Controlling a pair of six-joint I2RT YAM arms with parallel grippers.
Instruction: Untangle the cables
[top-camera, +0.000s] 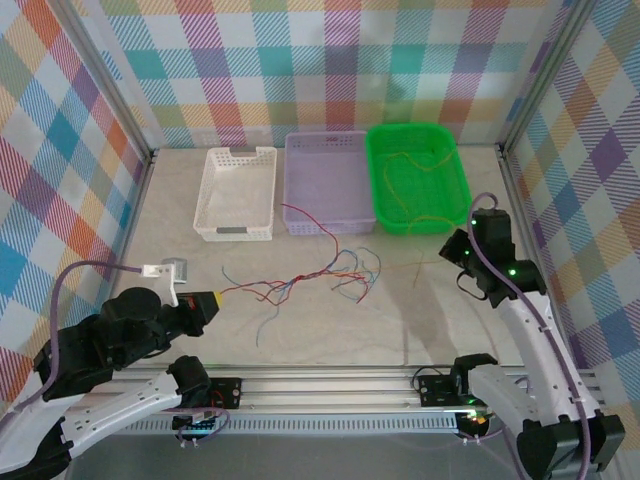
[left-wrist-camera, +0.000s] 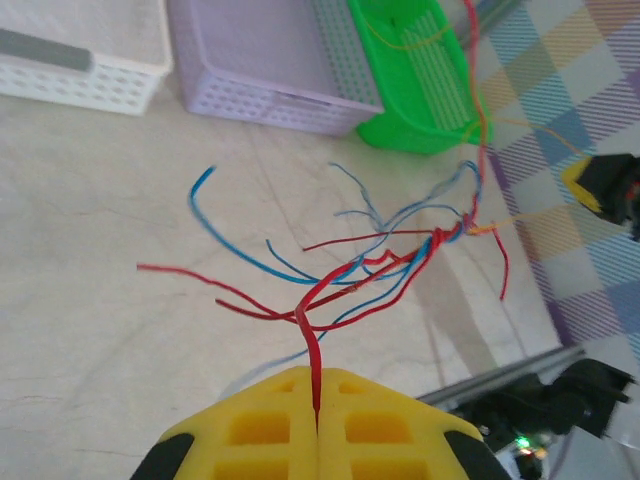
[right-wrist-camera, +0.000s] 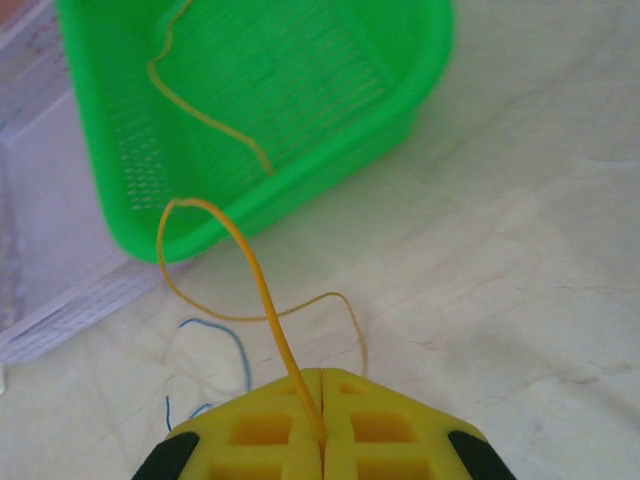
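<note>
Left jaws, closed tight, pinch one red cable (left-wrist-camera: 314, 365) that leads into the bunch of cables (top-camera: 315, 280), spread over the desk (top-camera: 330, 335) between the arms, just before the purple basket (top-camera: 328, 180). Right jaws, also closed, grip a yellow cable (right-wrist-camera: 262, 290) looping beside the green basket (right-wrist-camera: 300, 195). Red and blue strands twist together at a knot (left-wrist-camera: 452, 230). Pulling apart may tighten it, drag the whole bunch, or let a thin strand slip free.

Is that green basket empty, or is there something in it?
Not empty: a thin yellow wire lies curled on the floor of the green basket.
</note>
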